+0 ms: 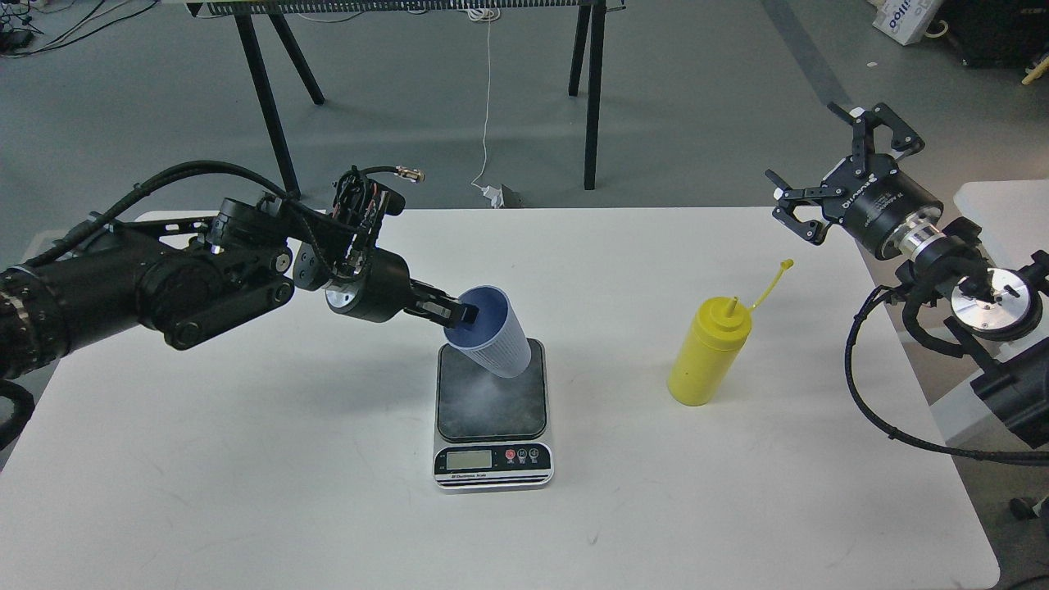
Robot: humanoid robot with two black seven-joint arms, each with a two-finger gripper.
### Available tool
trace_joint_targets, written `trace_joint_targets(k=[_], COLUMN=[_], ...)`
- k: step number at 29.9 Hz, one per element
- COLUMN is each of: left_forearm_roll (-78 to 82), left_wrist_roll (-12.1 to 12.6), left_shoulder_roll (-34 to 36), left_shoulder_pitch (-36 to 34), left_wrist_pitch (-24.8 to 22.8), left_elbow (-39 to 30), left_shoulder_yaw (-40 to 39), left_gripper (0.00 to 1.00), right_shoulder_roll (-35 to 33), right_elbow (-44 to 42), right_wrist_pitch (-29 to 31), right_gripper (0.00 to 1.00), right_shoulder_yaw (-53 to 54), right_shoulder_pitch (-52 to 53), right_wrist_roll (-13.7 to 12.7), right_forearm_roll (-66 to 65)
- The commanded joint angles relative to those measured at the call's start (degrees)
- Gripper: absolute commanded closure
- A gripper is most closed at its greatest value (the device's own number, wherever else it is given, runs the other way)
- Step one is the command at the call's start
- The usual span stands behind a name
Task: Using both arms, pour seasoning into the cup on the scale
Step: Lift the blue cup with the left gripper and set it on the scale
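My left gripper (464,315) is shut on the rim of the light blue ribbed cup (496,340), one finger inside it. The cup is tilted with its mouth toward the left and hangs over the far edge of the scale's dark platform (490,401); I cannot tell if its base touches. The scale (492,467) has a silver front with an LCD display. The yellow seasoning bottle (707,352) stands upright to the right of the scale, cap strap sticking up. My right gripper (836,168) is open and empty, raised beyond the table's far right corner.
The white table (246,459) holds only the scale and bottle. Black table legs (592,90) and a hanging white cable (487,98) stand behind the table. A second white surface (996,205) lies at the right behind my right arm.
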Motion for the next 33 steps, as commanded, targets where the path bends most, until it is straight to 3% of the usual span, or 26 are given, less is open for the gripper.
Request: trace_joint_targets(k=[1,18,33], left_forearm_roll=[-0.02,0.68,0.6], left_wrist_roll=[0.17,0.17,-0.36], left_shoulder_roll=[1.22,1.39,1.92], left_shoulder_pitch=[-0.06,0.73,0.82], left_wrist_pitch=[0.0,0.0,0.0], left_elbow=[-1.48,-2.01,-2.01], left_shoulder_yaw=[0.24,0.51,0.42], left_gripper=[1.0,1.0,0.78], right_shoulder_roll=[-0.01,0.08,-0.19], right_elbow=[-0.01,-0.01,-0.01], right_wrist_pitch=[0.0,0.0,0.0], right_gripper=[0.01,0.01,0.01], right_shoulder_yaw=[0.01,0.09,0.09], right_shoulder_pitch=[-0.09,-0.44,-0.88], right_wrist_roll=[0.05,0.05,0.05], right_forearm_roll=[0.0,0.0,0.0])
